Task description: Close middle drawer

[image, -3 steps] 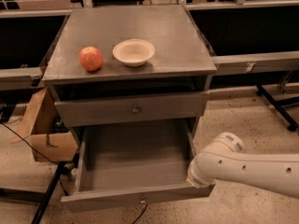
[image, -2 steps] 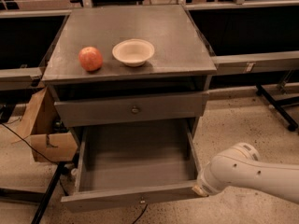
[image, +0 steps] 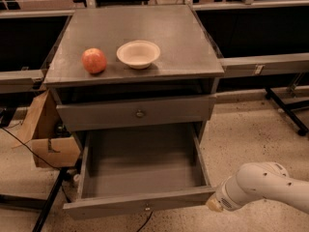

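The middle drawer is pulled far out of the grey cabinet, and its deep grey tray is empty. Its low flat front faces me, with a tiny knob at the centre. My white arm comes in from the lower right. My gripper is at the arm's end, right at the right end of the drawer front, touching or almost touching it. Above it is the taller top drawer with a larger round knob.
An apple and a cream bowl sit on the cabinet top. A cardboard box stands at the cabinet's left. Black frame legs stand on the floor to the right. A cable runs across the floor at the left.
My arm has moved right and lower in the view, from beside the drawer's right wall to the right end of the drawer front. The drawer has not moved.
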### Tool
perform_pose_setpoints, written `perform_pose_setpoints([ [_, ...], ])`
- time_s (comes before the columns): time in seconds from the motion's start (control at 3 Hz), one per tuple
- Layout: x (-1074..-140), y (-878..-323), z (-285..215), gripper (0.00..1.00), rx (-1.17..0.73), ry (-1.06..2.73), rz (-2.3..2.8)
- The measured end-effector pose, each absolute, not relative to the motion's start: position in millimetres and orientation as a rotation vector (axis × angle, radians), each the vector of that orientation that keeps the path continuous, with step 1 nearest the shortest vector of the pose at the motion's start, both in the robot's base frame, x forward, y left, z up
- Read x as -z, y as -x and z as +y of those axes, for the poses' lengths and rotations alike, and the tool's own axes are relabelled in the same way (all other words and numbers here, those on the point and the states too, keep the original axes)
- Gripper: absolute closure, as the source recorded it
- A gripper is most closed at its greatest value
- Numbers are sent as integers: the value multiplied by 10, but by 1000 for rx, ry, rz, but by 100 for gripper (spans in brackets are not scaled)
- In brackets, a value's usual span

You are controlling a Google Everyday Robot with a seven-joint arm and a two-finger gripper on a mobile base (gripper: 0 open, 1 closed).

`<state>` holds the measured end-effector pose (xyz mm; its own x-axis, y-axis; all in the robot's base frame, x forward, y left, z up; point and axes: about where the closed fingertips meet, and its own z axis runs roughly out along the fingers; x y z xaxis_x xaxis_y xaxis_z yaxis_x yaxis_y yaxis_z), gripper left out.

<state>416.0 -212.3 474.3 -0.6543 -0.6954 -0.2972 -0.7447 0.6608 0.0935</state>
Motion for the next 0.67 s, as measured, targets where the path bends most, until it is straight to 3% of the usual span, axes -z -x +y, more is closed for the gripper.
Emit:
perform_pose_setpoints([
  [0.67, -4366, -4517, -2131, 100, -474, 1142, 2645],
])
